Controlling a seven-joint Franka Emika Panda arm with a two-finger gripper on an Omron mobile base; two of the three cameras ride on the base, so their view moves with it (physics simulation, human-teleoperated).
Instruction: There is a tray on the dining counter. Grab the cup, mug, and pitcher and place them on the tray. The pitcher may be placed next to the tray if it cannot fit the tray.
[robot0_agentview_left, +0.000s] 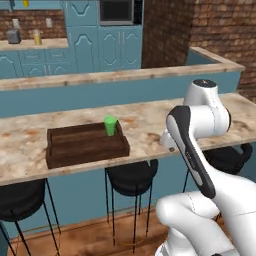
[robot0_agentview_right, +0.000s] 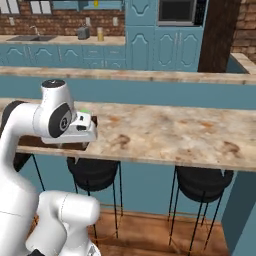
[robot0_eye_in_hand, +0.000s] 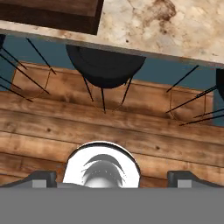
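Gripper was empty, jaws spread wide: the two dark tips sat far apart at the bottom of the hand view with nothing between them. It pointed down past the front edge of the counter at the plank floor, with a black stool directly below the edge and a corner of the tray at the upper left of that view. In the left base view the hand was hidden behind the white forearm, which hung just in front of the counter, to the right of the tray. Cup stood upright in the tray at its back right corner, touching nothing else. In the right base view the arm covered most of the tray; just a sliver of green cup showed above the wrist, with bare counter stretching to the right. Stools were lined up under the front edge. Far back, on the brick-backed kitchen counter, a tall yellowish thing, likely the pitcher, stood beside a grey toaster; too small to confirm. Couldn't pick out the mug.
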